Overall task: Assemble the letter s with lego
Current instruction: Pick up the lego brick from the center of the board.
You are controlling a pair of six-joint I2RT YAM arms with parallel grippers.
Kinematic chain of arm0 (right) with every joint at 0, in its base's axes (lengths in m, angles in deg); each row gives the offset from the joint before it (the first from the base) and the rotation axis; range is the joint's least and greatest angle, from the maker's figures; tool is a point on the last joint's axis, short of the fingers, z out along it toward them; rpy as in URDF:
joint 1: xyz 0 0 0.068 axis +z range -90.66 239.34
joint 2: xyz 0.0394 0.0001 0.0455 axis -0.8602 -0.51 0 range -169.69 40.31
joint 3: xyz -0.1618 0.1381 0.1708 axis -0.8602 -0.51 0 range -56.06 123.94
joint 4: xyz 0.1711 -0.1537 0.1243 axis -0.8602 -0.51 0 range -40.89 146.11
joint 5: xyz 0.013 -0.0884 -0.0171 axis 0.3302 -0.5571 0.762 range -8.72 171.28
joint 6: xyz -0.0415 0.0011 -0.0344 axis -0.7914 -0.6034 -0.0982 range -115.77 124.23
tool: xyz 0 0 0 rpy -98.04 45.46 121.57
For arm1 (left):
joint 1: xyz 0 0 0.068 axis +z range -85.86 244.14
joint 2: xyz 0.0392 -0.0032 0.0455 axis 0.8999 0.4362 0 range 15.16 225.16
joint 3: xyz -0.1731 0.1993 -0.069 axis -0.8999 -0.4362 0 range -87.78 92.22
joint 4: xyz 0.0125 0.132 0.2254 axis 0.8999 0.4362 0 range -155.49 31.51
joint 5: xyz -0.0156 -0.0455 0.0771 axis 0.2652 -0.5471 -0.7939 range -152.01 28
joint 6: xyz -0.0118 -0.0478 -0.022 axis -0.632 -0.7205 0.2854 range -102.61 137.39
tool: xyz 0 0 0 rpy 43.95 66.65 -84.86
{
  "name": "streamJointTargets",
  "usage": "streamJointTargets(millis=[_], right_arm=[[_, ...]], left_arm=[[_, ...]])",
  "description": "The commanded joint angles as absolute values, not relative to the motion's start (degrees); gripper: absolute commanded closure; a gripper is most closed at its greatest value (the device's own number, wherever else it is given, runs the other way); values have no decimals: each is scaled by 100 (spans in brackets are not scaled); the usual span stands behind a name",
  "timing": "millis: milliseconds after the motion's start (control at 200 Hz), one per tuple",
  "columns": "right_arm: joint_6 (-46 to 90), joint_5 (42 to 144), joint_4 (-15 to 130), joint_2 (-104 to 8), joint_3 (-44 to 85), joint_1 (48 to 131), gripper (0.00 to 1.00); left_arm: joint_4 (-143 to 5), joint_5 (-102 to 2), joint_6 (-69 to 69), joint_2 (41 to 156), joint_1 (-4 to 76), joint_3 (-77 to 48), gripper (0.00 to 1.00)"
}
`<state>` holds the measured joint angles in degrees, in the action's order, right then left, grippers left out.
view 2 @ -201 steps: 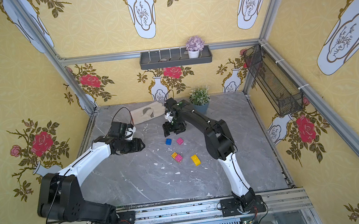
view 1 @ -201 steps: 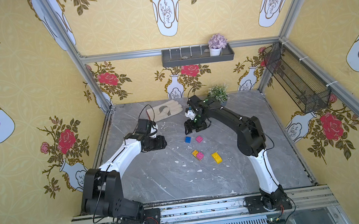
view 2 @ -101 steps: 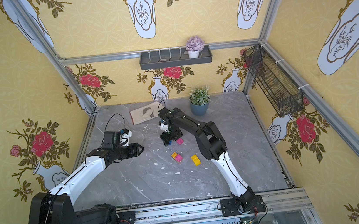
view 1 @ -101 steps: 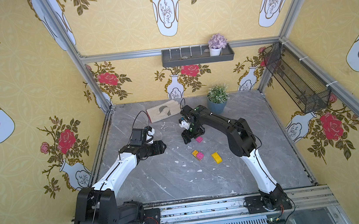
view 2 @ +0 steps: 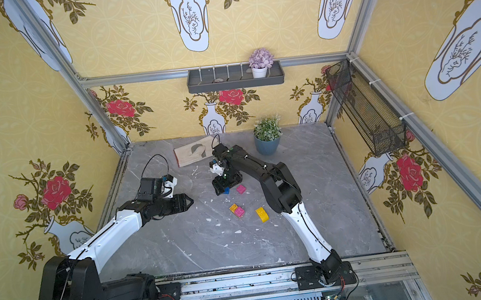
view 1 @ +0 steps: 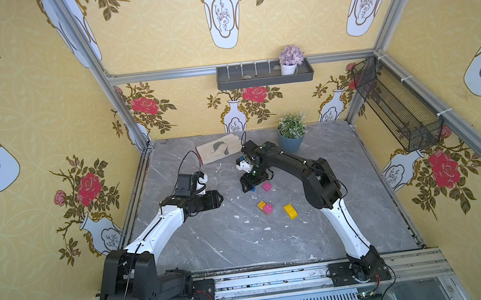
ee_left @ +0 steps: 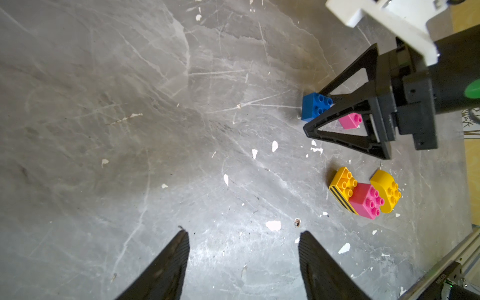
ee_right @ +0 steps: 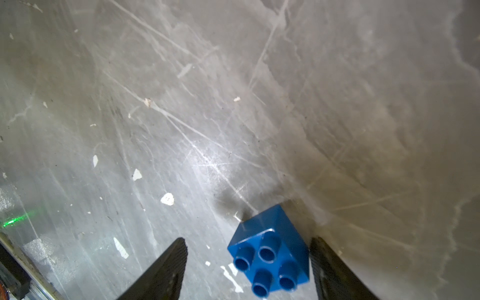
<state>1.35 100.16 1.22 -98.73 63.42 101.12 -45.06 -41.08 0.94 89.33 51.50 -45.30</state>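
One grey marbled table (view 1: 212, 245) carries everything. The left claw (ee_left: 243, 233) hangs released, fingers wide with nothing between them, at 9 o'clock of the blue brick (ee_left: 315, 105) and well apart from it. The right claw (ee_right: 248, 240) is released too and straddles that brick. One finger is close against it, perhaps touching; the other stands clear. The blue brick is square, four studs up, flat on the table. Just at its 3 o'clock sits a loose pink brick (view 1: 266, 186). Near, at its 5 o'clock, a black-striped yellow brick (view 1: 261, 205) and a second pink brick (view 1: 267, 208) touch. A curved yellow brick (view 1: 290, 211) lies at their 3 o'clock, apart in both top views.
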Motion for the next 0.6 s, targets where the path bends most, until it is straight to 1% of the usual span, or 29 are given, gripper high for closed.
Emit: streamJointTargets(millis=[0, 285, 415, 600], right_arm=[[86, 10084, 173, -9899, 6329, 10117, 26], [-54, 9954, 144, -9682, 6077, 10293, 31], [-77, 9605, 83, -9646, 6004, 10362, 34], [-159, 9144, 109, -9729, 6146, 10469, 35]], left_arm=[[-4591, -4100, 100, 8931, 5157, -4589, 31], [-4652, -4026, 110, 8997, 5162, -4675, 31], [-4659, -4005, 117, 8983, 5157, -4717, 30], [-4681, -3933, 117, 9015, 5166, -4744, 30]])
